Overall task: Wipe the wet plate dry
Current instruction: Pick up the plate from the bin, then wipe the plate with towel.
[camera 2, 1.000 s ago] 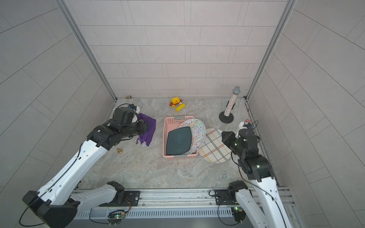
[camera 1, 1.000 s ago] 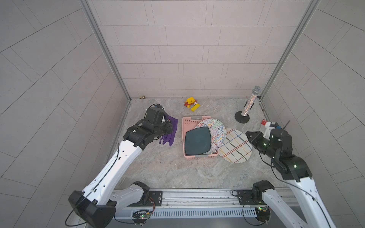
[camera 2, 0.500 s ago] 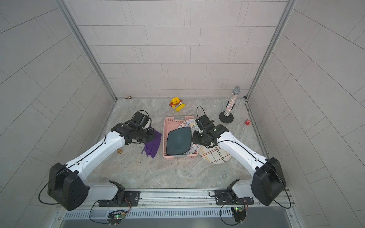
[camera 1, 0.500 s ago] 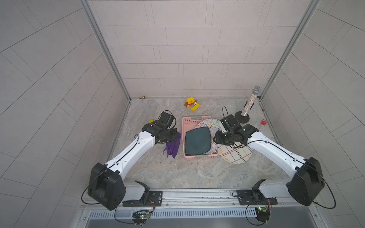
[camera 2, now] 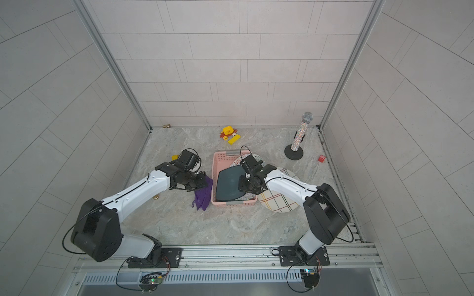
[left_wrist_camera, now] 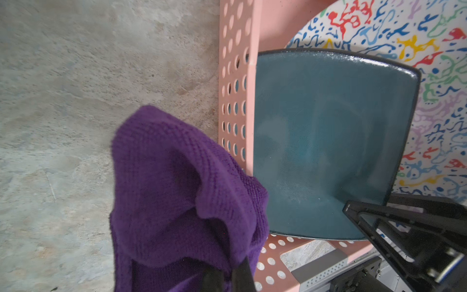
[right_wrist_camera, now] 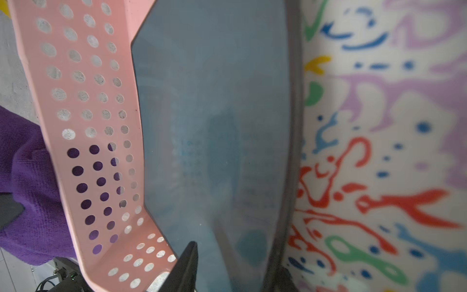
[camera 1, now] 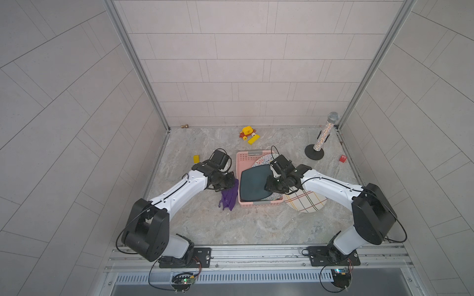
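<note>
A dark teal square plate (camera 1: 252,184) (camera 2: 228,184) leans inside the pink basket (camera 1: 256,203). It also fills part of the left wrist view (left_wrist_camera: 328,139) and the right wrist view (right_wrist_camera: 214,113). My left gripper (camera 1: 229,183) (left_wrist_camera: 227,273) is shut on a purple knitted cloth (camera 1: 228,198) (left_wrist_camera: 177,189), which hangs just outside the basket's left wall. My right gripper (camera 1: 269,185) (right_wrist_camera: 232,265) stands open at the plate's right edge. One finger is over the plate's face and the other behind its rim. I cannot see whether they touch it.
A colourful squiggle plate (camera 1: 264,160) (right_wrist_camera: 391,151) lies in the basket behind the teal one. A plaid plate (camera 1: 305,202) rests outside against the basket's right side. A glitter microphone on a stand (camera 1: 323,135), a yellow toy (camera 1: 247,132), a yellow block (camera 1: 196,159) and a red block (camera 1: 342,159) sit around.
Both arms came down to the basket. The left one carried the cloth to the basket's left wall, and the right one reached the teal plate's right edge.
</note>
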Tool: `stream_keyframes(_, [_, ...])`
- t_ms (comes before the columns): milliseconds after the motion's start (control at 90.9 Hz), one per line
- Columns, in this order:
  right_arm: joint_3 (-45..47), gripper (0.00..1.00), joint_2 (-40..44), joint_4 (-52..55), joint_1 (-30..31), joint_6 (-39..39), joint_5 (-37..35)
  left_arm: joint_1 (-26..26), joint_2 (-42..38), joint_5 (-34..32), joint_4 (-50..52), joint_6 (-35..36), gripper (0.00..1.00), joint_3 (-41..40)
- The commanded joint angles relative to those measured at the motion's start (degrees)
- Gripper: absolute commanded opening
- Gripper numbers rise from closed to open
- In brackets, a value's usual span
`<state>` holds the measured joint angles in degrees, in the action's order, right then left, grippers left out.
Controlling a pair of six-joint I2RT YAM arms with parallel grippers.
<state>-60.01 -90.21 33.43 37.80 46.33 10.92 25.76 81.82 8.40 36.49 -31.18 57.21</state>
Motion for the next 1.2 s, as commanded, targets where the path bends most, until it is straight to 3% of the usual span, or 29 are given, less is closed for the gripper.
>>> stream_keyframes(0, [1.87, 0.29, -0.44, -3.82, 0.19, 2.06, -0.58, -0.27, -2.22, 0.54, 0.62, -0.12, 0.00, 0.67])
stream_keyframes(165, [1.60, 0.05, 4.77, -5.20, 0.11, -0.16, -1.14, -0.52, -8.53, -2.59, 6.56, 0.49, 0.00, 6.07])
stream_keyframes(231, [0.86, 0.00, 7.52, -5.51, 0.13, -0.76, 0.26, -0.48, -11.53, -3.03, 7.63, 1.39, 0.00, 8.60])
stream_keyframes(407, [-1.89, 0.00, 16.40, -6.79, 0.32, 1.44, 4.32, -0.48, -15.89, -0.65, 7.81, 2.32, 0.00, 12.98])
stream_keyframes(616, [-2.62, 0.00, 25.18, -16.00, 0.27, 9.99, 6.74, -0.52, -14.17, 3.11, 6.28, 0.26, 0.00, 13.05])
stream_keyframes(693, [-2.95, 0.00, 26.51, -19.76, 0.45, 12.80, 7.62, -0.51, -13.39, 3.47, 6.81, -1.32, 0.00, 13.37])
stream_keyframes(859, [-3.41, 0.00, 27.30, -24.70, 2.64, 16.40, 6.97, 1.94, -13.59, 11.63, -0.38, -5.18, 0.00, 14.32])
stream_keyframes(969, [-4.21, 0.00, 27.35, -26.80, 3.14, 16.22, 6.62, 4.54, -12.90, 8.76, 1.41, -6.26, 0.00, 17.17])
stream_keyframes(1024, [-4.72, 0.00, 27.73, -25.81, 3.99, 14.24, 6.27, 3.44, -13.08, 2.42, 4.00, -6.18, 0.00, 19.35])
stream_keyframes(1079, [-4.52, 0.00, 28.25, -25.16, 5.43, 12.70, 6.43, -0.79, -12.46, -0.43, 5.78, -5.40, 0.00, 22.22])
stream_keyframes(1189, [-2.45, 0.00, 29.36, -29.65, 8.58, 11.99, 8.53, -6.71, -8.47, 6.87, 5.94, -4.84, 0.00, 27.27])
